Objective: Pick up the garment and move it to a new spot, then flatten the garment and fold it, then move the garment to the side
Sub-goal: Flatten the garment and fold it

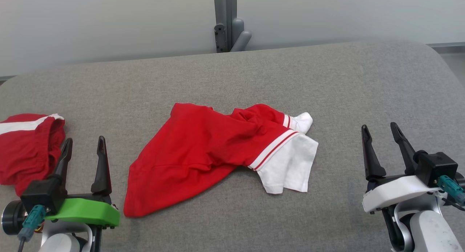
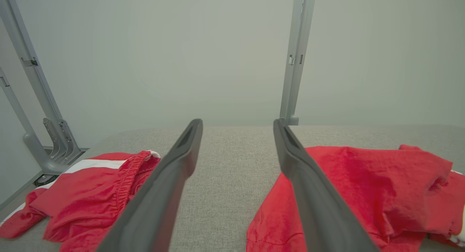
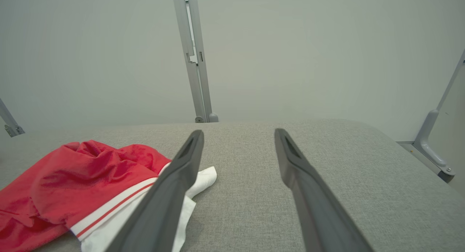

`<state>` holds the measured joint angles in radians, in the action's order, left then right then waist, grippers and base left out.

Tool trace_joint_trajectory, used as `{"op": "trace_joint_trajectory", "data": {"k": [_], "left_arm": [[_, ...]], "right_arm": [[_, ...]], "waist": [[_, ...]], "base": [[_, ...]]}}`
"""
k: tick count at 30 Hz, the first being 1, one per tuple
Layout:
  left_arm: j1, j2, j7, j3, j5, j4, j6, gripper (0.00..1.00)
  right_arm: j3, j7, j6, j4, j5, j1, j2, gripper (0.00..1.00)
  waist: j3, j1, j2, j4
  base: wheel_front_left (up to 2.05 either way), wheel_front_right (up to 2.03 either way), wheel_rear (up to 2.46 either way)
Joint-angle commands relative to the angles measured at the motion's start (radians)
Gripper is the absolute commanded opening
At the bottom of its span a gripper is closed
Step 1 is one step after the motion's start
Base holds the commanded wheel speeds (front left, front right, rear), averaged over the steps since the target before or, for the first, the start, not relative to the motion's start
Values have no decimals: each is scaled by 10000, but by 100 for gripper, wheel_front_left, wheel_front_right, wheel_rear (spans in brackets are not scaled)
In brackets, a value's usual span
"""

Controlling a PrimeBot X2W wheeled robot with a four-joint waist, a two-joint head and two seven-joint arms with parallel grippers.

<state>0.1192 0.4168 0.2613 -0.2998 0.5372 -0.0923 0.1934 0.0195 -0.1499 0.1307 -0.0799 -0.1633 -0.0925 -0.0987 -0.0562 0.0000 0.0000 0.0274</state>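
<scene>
A crumpled red garment [image 1: 203, 150] with white sleeves and striped trim lies in the middle of the grey padded table [image 1: 254, 74]. It also shows as the garment [image 2: 363, 186] to the right of my left fingers and as the garment [image 3: 83, 179] to the left of my right fingers. My left gripper [image 1: 84, 143] hovers open at the lower left, just left of the garment's hem, nothing between its fingers. At the lower right my right gripper [image 1: 379, 129] stands open and empty, well to the right of the white sleeve [image 1: 290, 164].
A second red piece of clothing with a white stripe [image 1: 29, 146] lies bunched at the table's left edge, beside my left gripper; it is also the red clothing [image 2: 91, 186]. A grey metal post [image 1: 225, 19] stands behind the table against a pale wall.
</scene>
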Motion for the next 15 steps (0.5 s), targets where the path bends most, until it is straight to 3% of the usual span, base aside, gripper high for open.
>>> {"op": "trace_joint_trajectory", "data": {"k": [1, 7, 15], "left_arm": [[31, 0, 42, 4, -129, -23, -38, 100], [314, -58, -255, -199, -1, -263, -223, 100], [1439, -168, -2087, -867, 806, -2222, -1428, 100]], "right_arm": [[32, 12, 1, 48, 30, -29, 19, 100], [37, 12, 1, 92, 7, -119, 28, 100], [-271, -26, 1, 35, -86, -431, 29, 100]], "waist": [[-37, 0, 0, -23], [-208, 0, 0, -45], [-779, 0, 0, 235]], "base": [[0, 0, 0], [0, 0, 0], [0, 0, 0]]}}
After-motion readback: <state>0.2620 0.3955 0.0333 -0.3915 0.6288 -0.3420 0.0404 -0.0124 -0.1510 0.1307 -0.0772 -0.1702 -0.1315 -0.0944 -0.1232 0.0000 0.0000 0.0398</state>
